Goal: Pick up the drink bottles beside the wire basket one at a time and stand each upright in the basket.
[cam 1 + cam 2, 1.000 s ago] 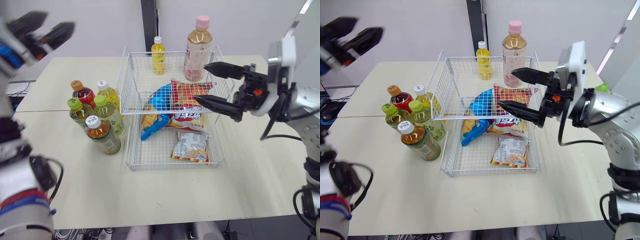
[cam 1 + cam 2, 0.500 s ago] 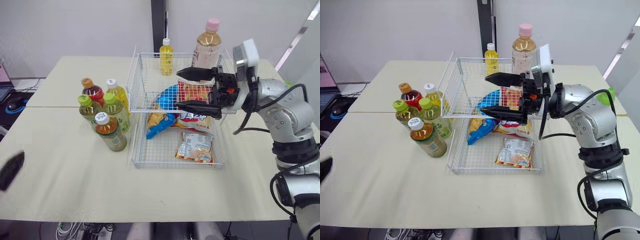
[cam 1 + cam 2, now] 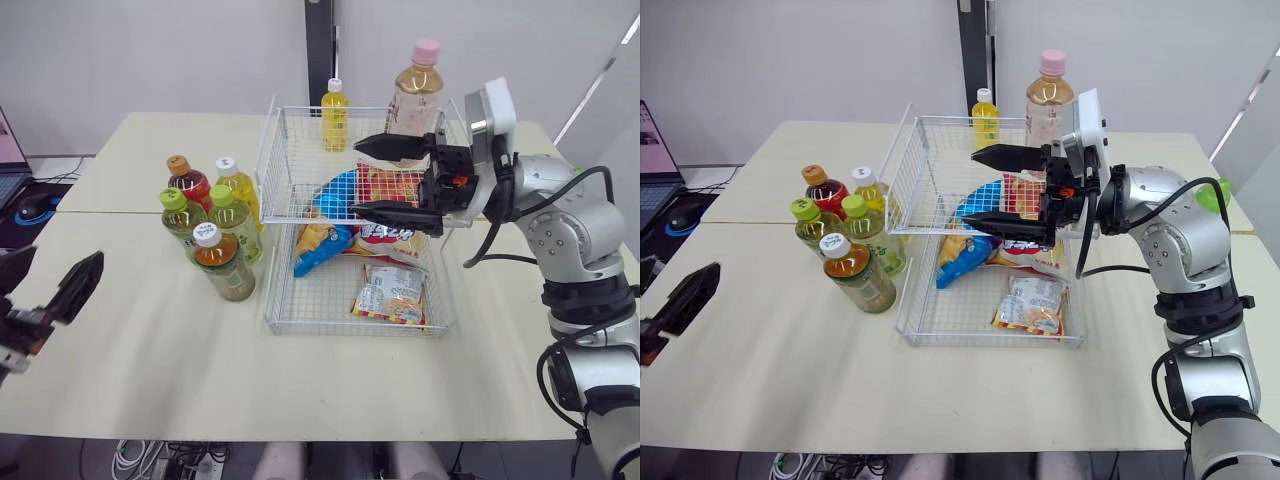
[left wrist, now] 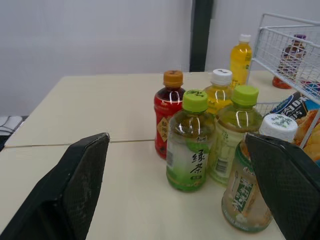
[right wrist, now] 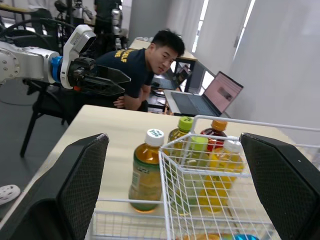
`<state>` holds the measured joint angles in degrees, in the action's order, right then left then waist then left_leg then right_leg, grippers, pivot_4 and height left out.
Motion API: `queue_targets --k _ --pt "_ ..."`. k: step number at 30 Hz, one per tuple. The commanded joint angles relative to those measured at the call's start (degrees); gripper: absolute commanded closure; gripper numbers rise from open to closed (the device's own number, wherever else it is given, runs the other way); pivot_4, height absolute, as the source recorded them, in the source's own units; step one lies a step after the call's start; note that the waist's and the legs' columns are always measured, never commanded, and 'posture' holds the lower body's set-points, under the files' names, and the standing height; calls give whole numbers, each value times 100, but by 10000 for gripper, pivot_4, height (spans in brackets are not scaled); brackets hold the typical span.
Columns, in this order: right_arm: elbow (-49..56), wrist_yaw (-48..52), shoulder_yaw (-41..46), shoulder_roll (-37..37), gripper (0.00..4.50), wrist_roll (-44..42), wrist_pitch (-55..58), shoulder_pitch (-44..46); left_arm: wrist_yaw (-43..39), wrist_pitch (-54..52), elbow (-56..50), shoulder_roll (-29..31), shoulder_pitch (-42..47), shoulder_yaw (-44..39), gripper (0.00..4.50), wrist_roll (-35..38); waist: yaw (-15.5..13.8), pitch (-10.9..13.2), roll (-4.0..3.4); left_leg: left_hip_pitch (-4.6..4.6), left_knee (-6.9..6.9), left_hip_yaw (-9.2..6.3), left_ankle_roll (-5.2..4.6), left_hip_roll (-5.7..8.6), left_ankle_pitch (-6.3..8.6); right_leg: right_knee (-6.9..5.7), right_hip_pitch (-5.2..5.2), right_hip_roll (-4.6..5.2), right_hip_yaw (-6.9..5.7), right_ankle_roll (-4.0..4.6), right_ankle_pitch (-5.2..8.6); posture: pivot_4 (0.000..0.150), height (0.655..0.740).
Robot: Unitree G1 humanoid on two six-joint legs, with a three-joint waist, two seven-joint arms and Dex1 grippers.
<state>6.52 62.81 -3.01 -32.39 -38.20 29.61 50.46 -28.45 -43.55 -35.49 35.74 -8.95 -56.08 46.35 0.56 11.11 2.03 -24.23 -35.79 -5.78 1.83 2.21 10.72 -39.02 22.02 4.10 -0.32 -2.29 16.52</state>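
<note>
Drink bottles (image 3: 212,225), five in a tight cluster, stand on the desk (image 3: 300,390) ahead of the left jaws. Every one is upright, long axis vertical and cap up. The left jaws sit low at the desk's near corner, spread wide and empty, aimed at the cluster.

Closest to them is the amber tea bottle (image 3: 225,275) with a white cap, just beside the wire basket (image 3: 275,160). Behind it are a green tea bottle (image 3: 180,225) on the outer side and a second green tea bottle (image 3: 238,228) nearer the basket, both lime-capped. Farther on are the red bottle (image 3: 190,185) with an orange cap and the yellow bottle (image 3: 243,190) with a white cap.

The right jaws hang above the basket, spread wide and holding nothing. Their tips point across it toward the cluster, which lies past the basket wall from them. Under them lie a blue snack bag (image 3: 320,215), a red crisp bag (image 3: 385,195) and a small packet (image 3: 390,293).

Beyond these jaws, at the basket's far wall, a small yellow bottle (image 3: 334,115) and a tall pink-capped bottle (image 3: 412,90) stand upright. Whether they are inside the basket or just behind it I cannot tell.
</note>
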Motion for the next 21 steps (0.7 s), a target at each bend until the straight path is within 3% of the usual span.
queue_targets --k 1,10,21 --pt "361 -172 252 -111 0 -12 60 -48 294 277 572 416 587 782 56 -522 2 1 -3 0 0 -4 0 -4 0 -2 0 -7 -3 2 0 1500 7400" --pt "871 -519 455 -335 0 -97 356 -309 282 972 2164 737 2128 2418 56 -1500 29 2 -5 -1 6 12 0 -9 0 0 8 -11 9 5 -9 1500 7400" --pt "1137 -760 564 -416 0 -142 548 -374 72 1631 3278 485 3006 3223 56 -2013 106 3 -5 -3 7 9 0 -7 0 0 9 -8 7 3 -10 1500 7400"
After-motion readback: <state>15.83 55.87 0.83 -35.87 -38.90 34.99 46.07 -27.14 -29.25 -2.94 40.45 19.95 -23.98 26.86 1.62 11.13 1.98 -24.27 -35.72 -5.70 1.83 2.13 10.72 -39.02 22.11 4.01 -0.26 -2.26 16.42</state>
